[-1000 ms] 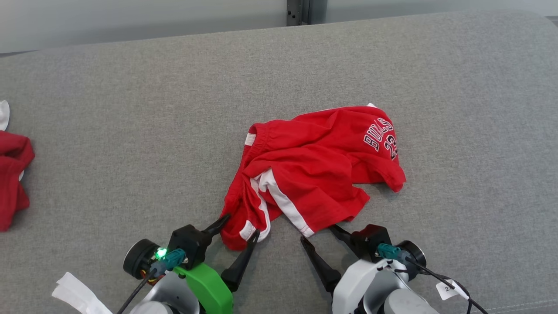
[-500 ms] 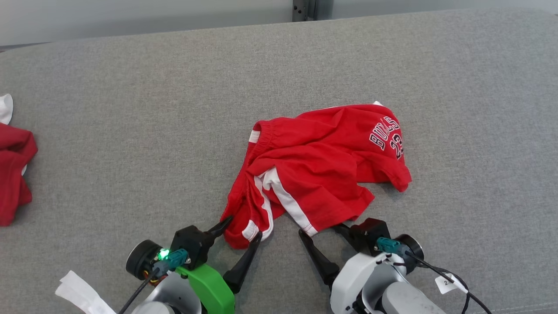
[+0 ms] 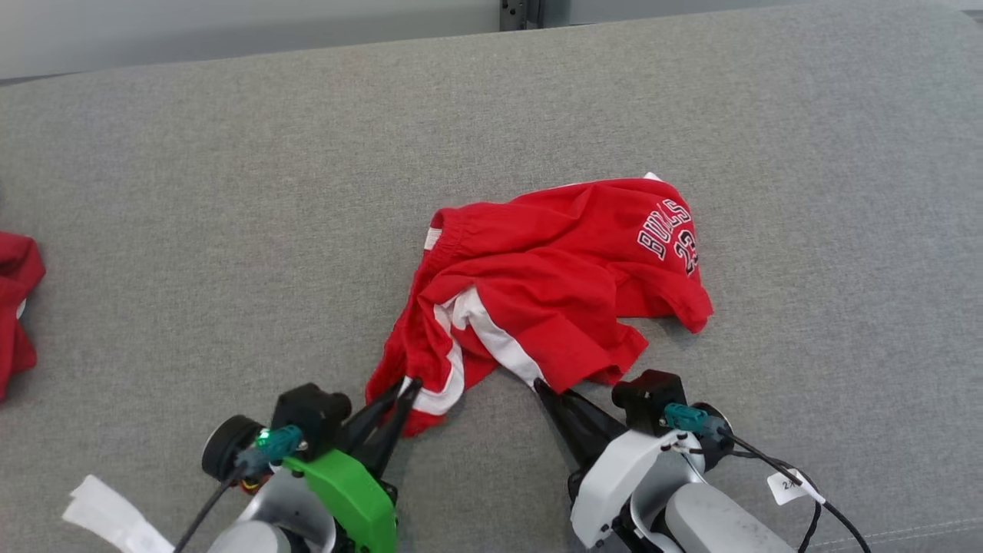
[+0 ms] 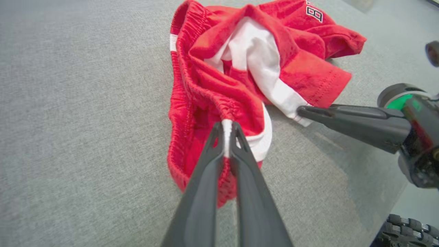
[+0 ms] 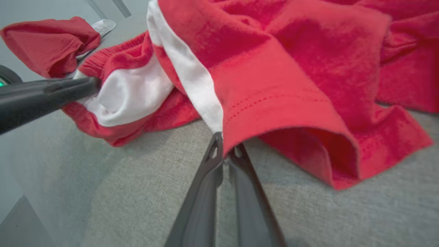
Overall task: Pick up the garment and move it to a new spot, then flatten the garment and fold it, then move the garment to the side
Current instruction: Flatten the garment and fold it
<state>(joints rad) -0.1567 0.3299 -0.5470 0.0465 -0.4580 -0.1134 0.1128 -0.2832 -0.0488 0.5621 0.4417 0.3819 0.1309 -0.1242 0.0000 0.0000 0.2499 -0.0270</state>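
Lying crumpled near the middle of the grey fabric-covered table [image 3: 230,192], the red cotton basketball shorts with white side stripes and black-and-white lettering [image 3: 553,284] are bunched into a loose heap. The elastic waistband is rucked on the left, one leg is folded over the other, and the lettered panel is turned toward the far right. Nothing about them is flat or folded.

At the near edge of the heap both grippers have hold of the cloth. The left gripper [image 3: 411,382] has its two dark fingers pressed together on a gathered bit of waistband where a white stripe ends, which the left wrist view shows clearly [image 4: 226,127]. The right gripper [image 3: 537,384] is pinched narrow on the corner of a leg hem, just where the white stripe meets the stitched edge [image 5: 223,140]. The two grasp points are near each other, with a small stretch of bare table between them.

As I judge it, only the grasp of the first step is made. The shorts appear to rest on the table with no part clearly raised (the hem corner may be barely lifted). Lifting, carrying to a new spot, spreading flat, folding and setting aside all remain.

Another bundled red garment [image 3: 15,307] sits well apart at the far left edge.
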